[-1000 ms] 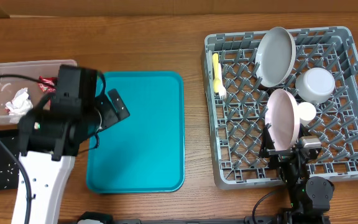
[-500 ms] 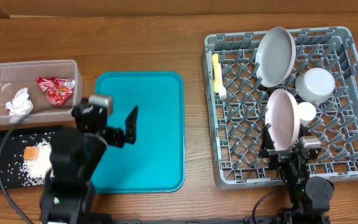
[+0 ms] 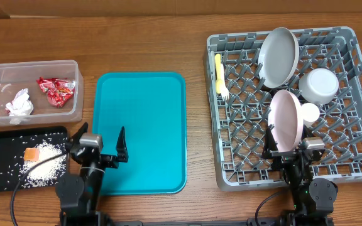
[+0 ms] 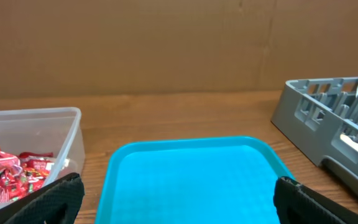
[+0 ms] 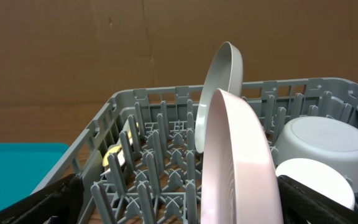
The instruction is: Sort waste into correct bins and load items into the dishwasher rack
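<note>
Partly hidden behind pink plate [image 5: 238, 162]: small cup [image 5: 319, 182].

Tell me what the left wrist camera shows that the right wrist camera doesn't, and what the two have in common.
Only the left wrist view shows the clear tub with the red snack wrappers inside it. Only the right wrist view shows the pink plate standing on edge between the pegs, with the upturned white bowl beside it. Both views share the teal tray, the grey dishwasher rack and the brown cardboard backdrop.
</note>
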